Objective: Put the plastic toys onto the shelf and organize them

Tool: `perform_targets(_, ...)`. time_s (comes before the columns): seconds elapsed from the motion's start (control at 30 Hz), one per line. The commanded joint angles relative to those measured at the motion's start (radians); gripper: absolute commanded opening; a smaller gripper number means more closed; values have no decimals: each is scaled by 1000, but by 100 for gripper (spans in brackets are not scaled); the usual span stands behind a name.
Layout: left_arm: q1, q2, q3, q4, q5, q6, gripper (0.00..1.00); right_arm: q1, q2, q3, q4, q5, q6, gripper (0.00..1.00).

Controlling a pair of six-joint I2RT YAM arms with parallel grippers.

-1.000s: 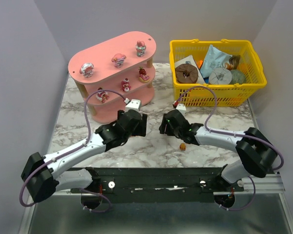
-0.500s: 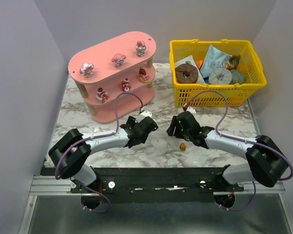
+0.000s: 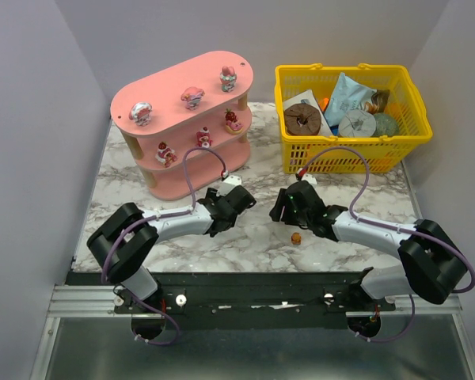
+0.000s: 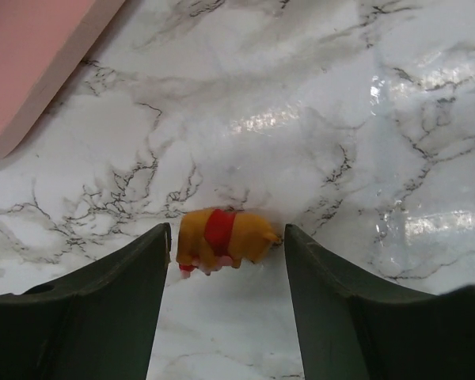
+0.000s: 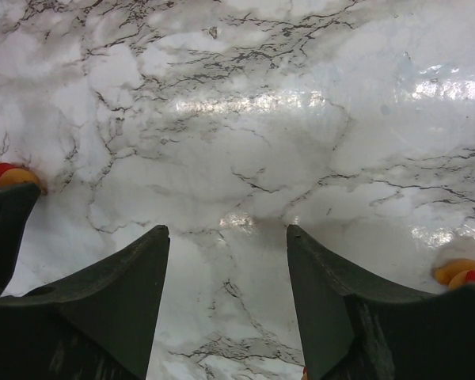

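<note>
Rounded orange figurine (image 4: 222, 237), red-banded, on glossy veined marble (image 4: 340, 119)

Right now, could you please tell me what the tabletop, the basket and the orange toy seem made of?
The tabletop: marble-look, glossy; grey veins and glare, possibly laminate. The basket: yellow moulded plastic, by its mesh walls. The orange toy: smooth painted plastic, probably; soft sheen.
</note>
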Motion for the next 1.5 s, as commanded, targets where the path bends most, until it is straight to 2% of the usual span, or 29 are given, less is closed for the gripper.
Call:
perform_targets(0.0,35,-14,-49,83,-5,-105,68,-7,10,-21,2,-12,-10,69)
perform_targets(0.2,66,-22,-103,145,46,-153,64,-7,14,-27,7,-15,-12,69)
perform_targets(0.47,75,-32,-132,172,98,-206,42,-7,11,-36,42,-72,-47,69)
perform_targets(0.63,83,-117,-187,211,144,-321,31,-7,-60,-108,219,-234,-98,69)
perform_targets(0.8,83,-267,-285,361,201,-496,30,-6,-118,-217,442,-376,-86,69)
perform_targets(0.9,83,-340,-282,372,193,-545,30,7,-147,-251,551,-422,-96,70)
perform_targets(1.17,83,-485,-230,323,164,-720,29,118,-226,-178,582,-325,-202,70)
perform_targets(1.47,83,-644,-284,422,165,-839,28,204,-97,-50,720,-215,-302,68)
